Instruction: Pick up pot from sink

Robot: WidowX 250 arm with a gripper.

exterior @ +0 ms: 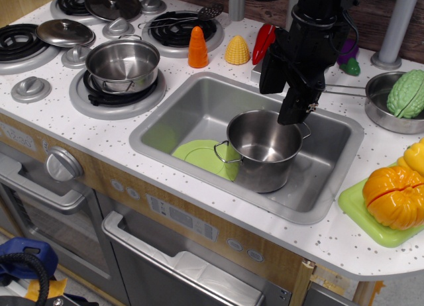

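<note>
The tall shiny steel pot (262, 150) with wire loop handles stands upright in the grey sink (334, 177), right of middle, partly on a green plate (197, 157). My black gripper (280, 106) hangs from above at the pot's far right rim. Its jaws look open, with one finger (293, 106) reaching down to the rim near the right handle and the other finger (271, 73) higher, behind the pot. It holds nothing.
A shallower steel pot (123, 64) sits on the front burner to the left. An orange carrot (197, 48), corn (237, 51) and a red pepper (264, 42) stand behind the sink. A long-handled pan (384, 110) holds a green vegetable at right. An orange pumpkin (394, 195) lies on a green tray.
</note>
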